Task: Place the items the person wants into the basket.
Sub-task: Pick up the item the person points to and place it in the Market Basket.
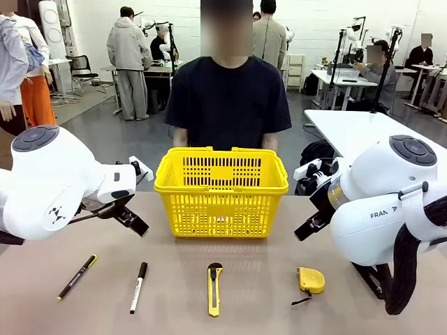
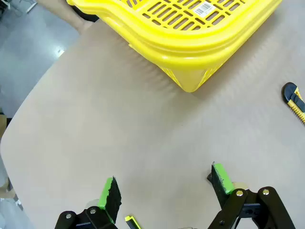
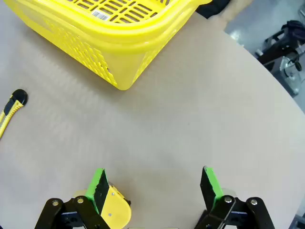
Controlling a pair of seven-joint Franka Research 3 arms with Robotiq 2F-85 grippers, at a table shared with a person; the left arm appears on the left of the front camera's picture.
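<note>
Along the near side of the table lie a thin black pen with yellow ends (image 1: 77,277), a white marker with a black cap (image 1: 138,287) and a yellow-and-black utility knife (image 1: 214,288). Behind them, mid-table, stands the yellow basket (image 1: 221,192), and the person (image 1: 229,98) in a dark T-shirt stands right behind it. My left gripper (image 1: 136,223) hovers left of the basket, above the pen; in its wrist view it (image 2: 167,186) is open and empty, with the knife's tip (image 2: 295,100) at the right edge. Right of the basket, my right gripper (image 1: 307,227) (image 3: 155,186) is likewise open and empty.
A small yellow tape measure (image 1: 310,280) lies at the near right, just under my right gripper's left finger (image 3: 114,210). The basket's corner (image 2: 190,71) (image 3: 119,71) shows ahead of each gripper. Bare tabletop lies between the basket and the row of tools.
</note>
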